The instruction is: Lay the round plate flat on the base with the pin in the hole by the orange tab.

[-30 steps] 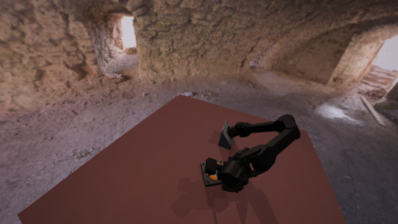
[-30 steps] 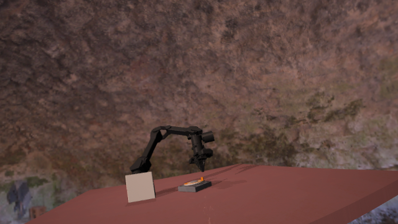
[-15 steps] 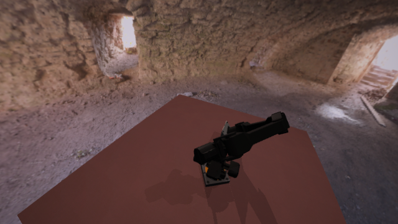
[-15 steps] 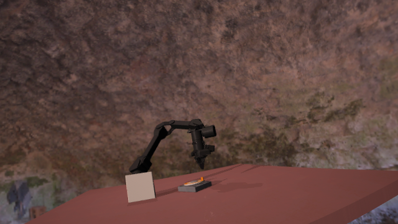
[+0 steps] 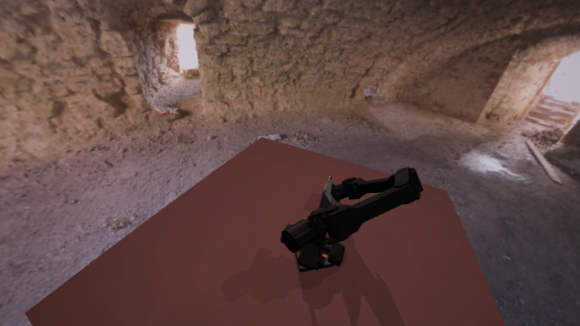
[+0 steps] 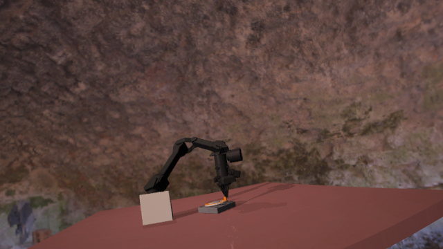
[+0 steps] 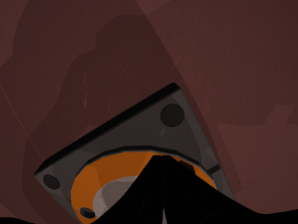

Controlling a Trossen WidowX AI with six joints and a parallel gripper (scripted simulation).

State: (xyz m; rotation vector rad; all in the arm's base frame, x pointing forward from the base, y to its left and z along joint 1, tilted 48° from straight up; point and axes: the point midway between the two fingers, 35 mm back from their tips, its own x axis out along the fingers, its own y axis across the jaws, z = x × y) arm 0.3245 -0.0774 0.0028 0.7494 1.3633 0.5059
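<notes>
The round orange plate with a pale centre (image 6: 212,203) (image 7: 117,167) sits on the square dark grey base (image 6: 218,209) (image 7: 135,136). In the exterior view it looks tilted, higher on the side of its upright orange tab (image 6: 225,199). My gripper (image 6: 226,196) (image 7: 160,163) is shut and empty, pointing down. Its tips are at or just beside the tab; contact cannot be told. The fingers hide the tab and part of the plate in the wrist view. The pin and the hole next to the tab cannot be made out. In the top view the arm covers most of the plate.
The base stands on the reddish table (image 5: 204,235) (image 6: 294,221). A pale square panel (image 6: 156,208) stands at the arm's foot, left of the base in the exterior view. Dark round spots (image 7: 172,115) (image 7: 51,181) mark the base's corners.
</notes>
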